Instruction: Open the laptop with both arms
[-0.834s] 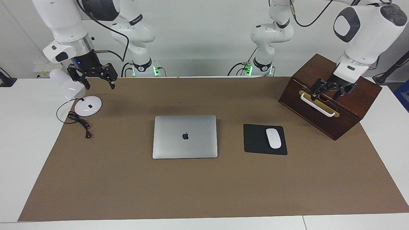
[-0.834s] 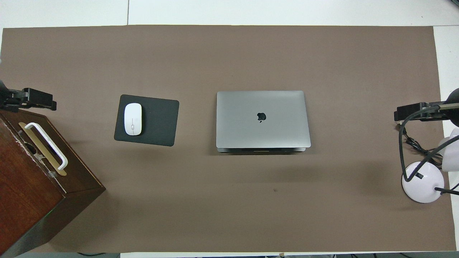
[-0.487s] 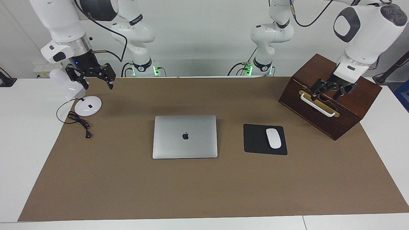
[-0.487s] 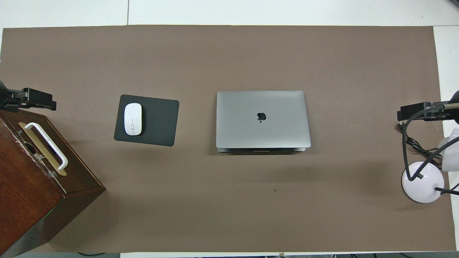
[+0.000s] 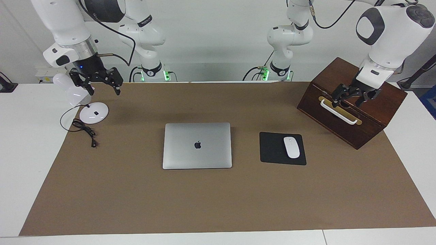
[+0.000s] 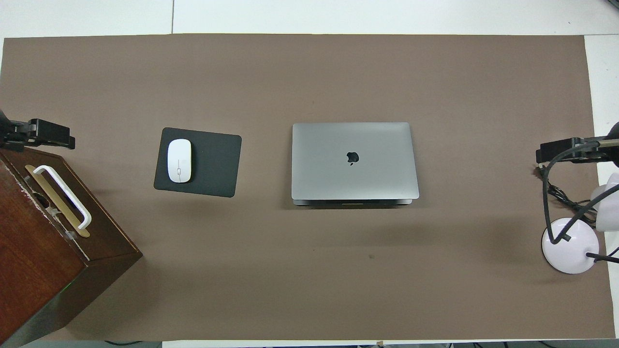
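Observation:
The silver-grey laptop [image 5: 197,145] lies shut, apple logo up, in the middle of the brown mat; in the overhead view the laptop [image 6: 354,161] shows its lid flat on its base. My right gripper [image 5: 105,89] hangs open in the air over the mat's corner beside the desk lamp, well apart from the laptop. At the other end of the table my left gripper [image 5: 350,99] hangs open just over the wooden box's white handle, holding nothing. The overhead view shows only the tips of the left gripper [image 6: 46,135] and the right gripper [image 6: 563,151].
A dark wooden box [image 5: 344,131] with a white handle [image 5: 339,112] stands at the left arm's end. A black mouse pad [image 5: 272,149] with a white mouse [image 5: 291,147] lies beside the laptop. A white lamp base [image 5: 94,112] and its black cable [image 5: 85,131] sit at the right arm's end.
My right gripper has barely moved. The left gripper has barely shifted. The laptop has not moved.

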Controlling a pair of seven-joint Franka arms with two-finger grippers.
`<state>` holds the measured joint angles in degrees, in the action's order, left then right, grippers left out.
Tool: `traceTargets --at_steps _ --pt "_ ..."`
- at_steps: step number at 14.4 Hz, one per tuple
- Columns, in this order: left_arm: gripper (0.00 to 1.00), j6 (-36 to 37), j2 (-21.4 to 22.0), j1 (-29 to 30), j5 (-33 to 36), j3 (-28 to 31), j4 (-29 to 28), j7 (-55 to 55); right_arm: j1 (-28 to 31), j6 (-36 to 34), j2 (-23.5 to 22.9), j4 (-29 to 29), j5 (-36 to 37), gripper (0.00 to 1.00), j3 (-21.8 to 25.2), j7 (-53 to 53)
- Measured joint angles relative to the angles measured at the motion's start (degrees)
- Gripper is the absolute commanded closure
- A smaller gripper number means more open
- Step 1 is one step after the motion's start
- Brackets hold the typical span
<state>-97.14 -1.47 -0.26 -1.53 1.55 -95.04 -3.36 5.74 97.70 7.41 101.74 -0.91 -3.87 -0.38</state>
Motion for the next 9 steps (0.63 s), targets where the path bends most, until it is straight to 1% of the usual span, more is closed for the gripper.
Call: traceTargets --at_steps 9 --pt "0.00 0.0 0.7 0.0 0.0 0.0 -0.1 0.0 0.8 0.0 0.0 0.1 0.0 0.00 0.0 -0.2"
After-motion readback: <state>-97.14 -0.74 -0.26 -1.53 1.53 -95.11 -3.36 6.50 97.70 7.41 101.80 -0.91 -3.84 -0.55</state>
